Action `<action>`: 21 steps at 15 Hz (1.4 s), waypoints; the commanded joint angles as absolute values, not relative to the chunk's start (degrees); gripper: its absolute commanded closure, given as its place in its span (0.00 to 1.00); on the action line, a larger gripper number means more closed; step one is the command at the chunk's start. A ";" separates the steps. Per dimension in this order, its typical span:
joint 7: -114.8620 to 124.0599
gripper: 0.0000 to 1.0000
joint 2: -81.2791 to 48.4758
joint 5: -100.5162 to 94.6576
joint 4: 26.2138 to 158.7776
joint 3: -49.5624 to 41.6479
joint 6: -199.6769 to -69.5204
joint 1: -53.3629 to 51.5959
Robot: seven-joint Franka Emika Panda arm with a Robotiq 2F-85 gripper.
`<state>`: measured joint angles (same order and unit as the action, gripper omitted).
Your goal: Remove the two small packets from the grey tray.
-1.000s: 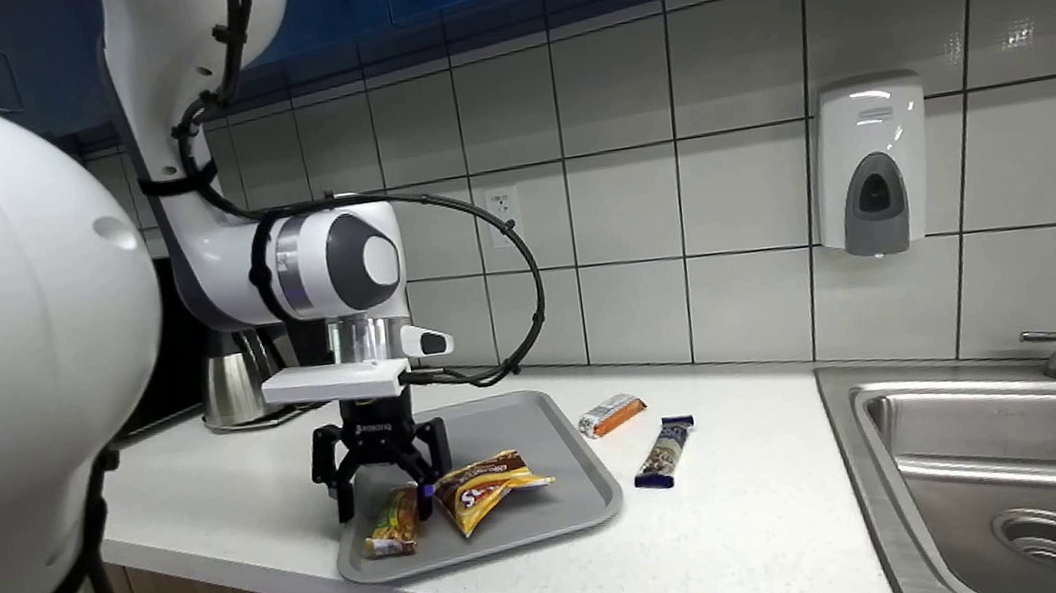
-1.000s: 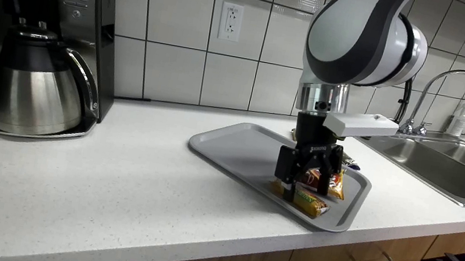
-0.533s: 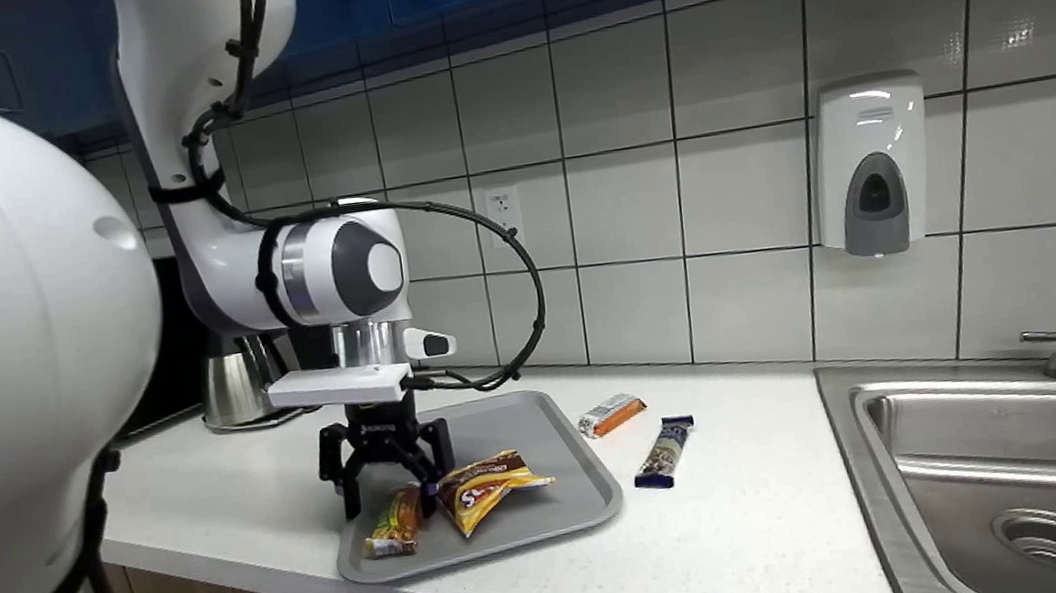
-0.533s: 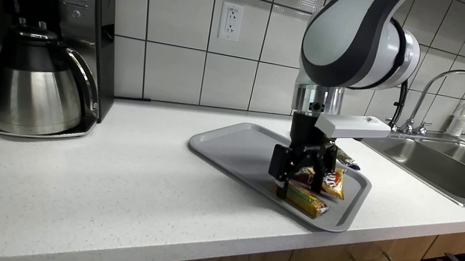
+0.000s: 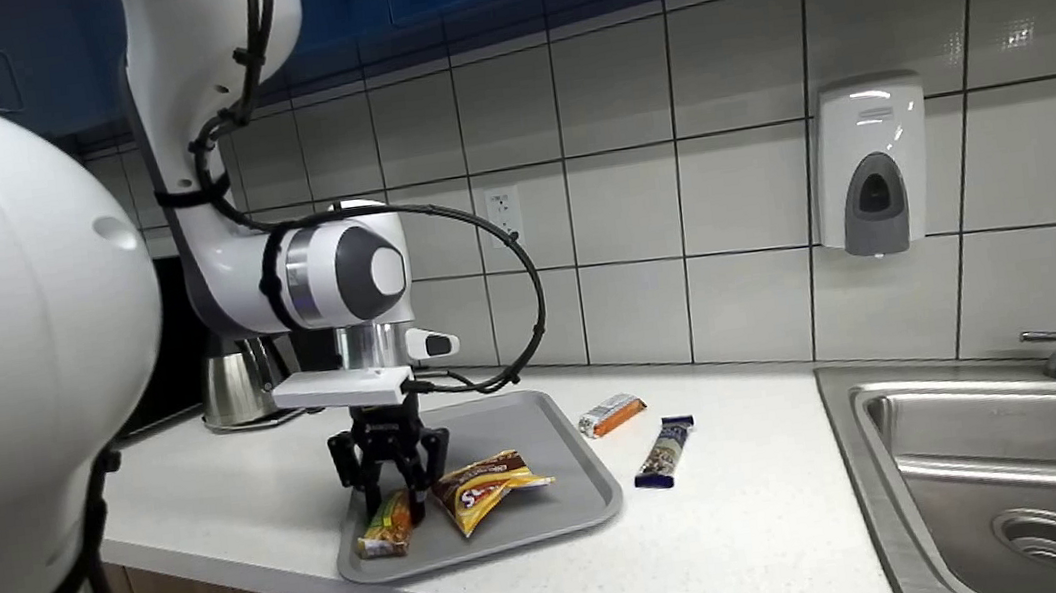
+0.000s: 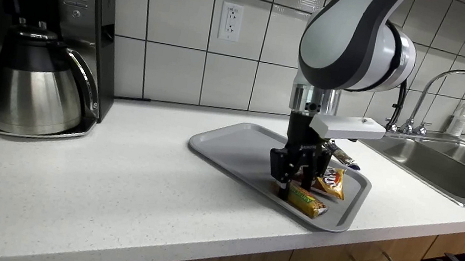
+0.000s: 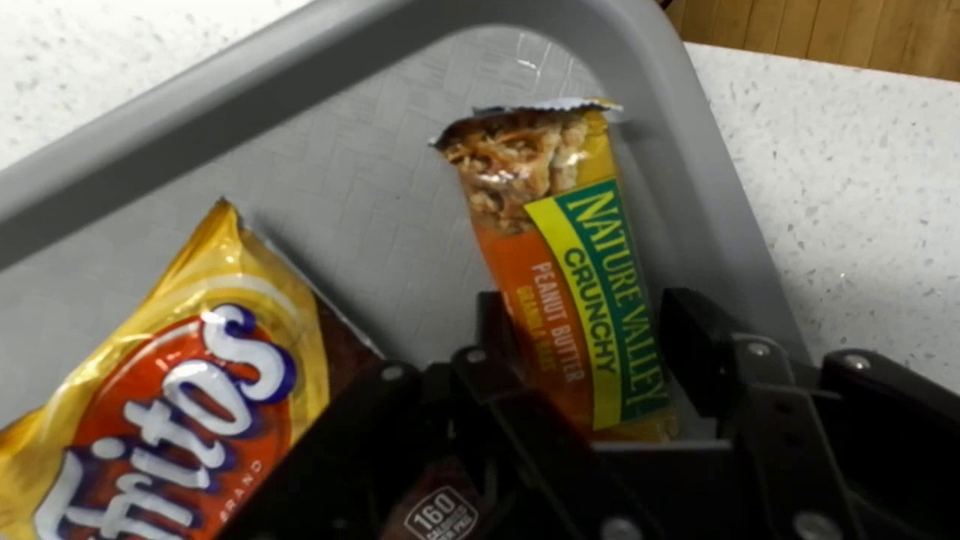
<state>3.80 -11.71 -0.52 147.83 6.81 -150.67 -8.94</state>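
The small orange-brown packet with a green band (image 7: 577,300) lies in a corner of the grey tray (image 5: 573,497). My gripper (image 7: 579,307) is down around it, one finger on each side. Its jaws are narrowed but still open: the left finger (image 7: 491,319) meets the wrapper's edge, while a thin dark strip shows beside the right finger (image 7: 694,345). In both exterior views the fingers reach down to the tray and hide the packet's far end. The other small packet, orange and silver (image 5: 611,415), rests on the counter behind the tray.
A larger yellow-and-red packet (image 5: 481,489) lies on the tray close beside one finger. A dark-ended bar (image 5: 665,451) is on the counter near the steel sink (image 5: 1011,459). A coffee maker with a steel jug (image 6: 37,95) stands by the wall.
My gripper has edged across the tray and its jaws have drawn much closer together around the small packet. The packet's near end has shifted slightly; everything else lies as before.
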 commanded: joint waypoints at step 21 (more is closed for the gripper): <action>6.51 0.81 -6.69 -3.35 145.02 7.09 -151.82 -10.31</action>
<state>4.10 -9.12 -1.28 145.01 6.78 -152.41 -9.34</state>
